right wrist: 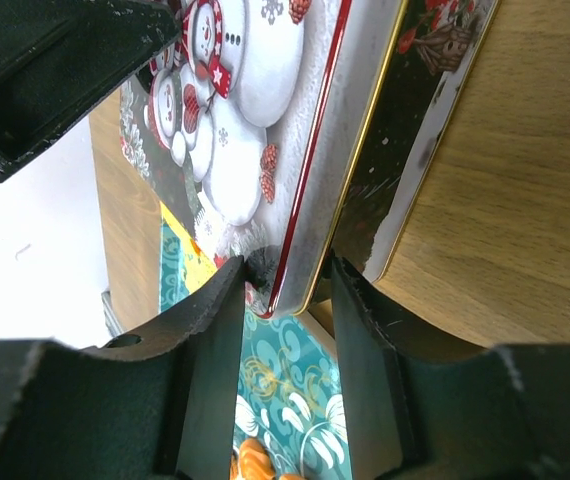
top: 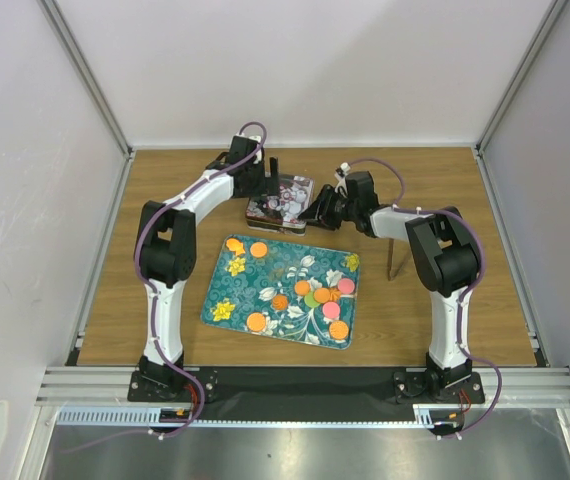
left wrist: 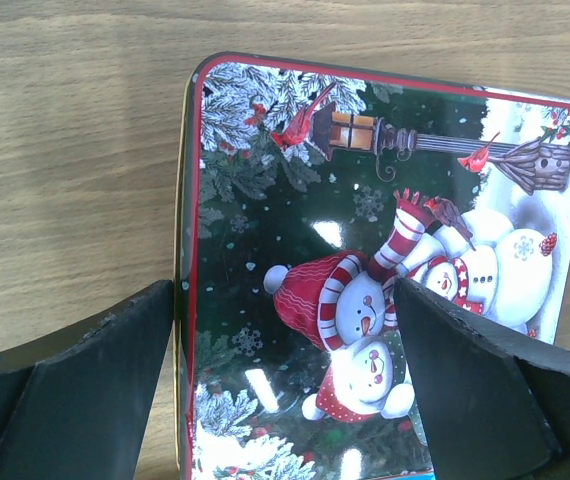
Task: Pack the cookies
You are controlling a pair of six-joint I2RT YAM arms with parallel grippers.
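Observation:
Several cookies, orange (top: pixel 258 249), pink (top: pixel 346 286) and green (top: pixel 310 298) discs, lie on a teal floral tray (top: pixel 227 285). A snowman-print tin (top: pixel 278 203) sits behind the tray. My left gripper (top: pixel 270 185) is open and hangs over the tin lid (left wrist: pixel 365 200); one finger is at the lid's left edge and the other over the snowmen (left wrist: pixel 285 300). My right gripper (top: pixel 315 212) is shut on the lid's corner (right wrist: pixel 287 275) and tilts the lid (right wrist: pixel 255 120) off the tin base (right wrist: pixel 415 130). An orange cookie (right wrist: pixel 250 462) shows on the tray (right wrist: pixel 295 390) below.
A thin dark rod (top: pixel 393 258) stands on the wooden table (top: pixel 415 320) right of the tray, beside the right arm. White enclosure walls with metal posts surround the table.

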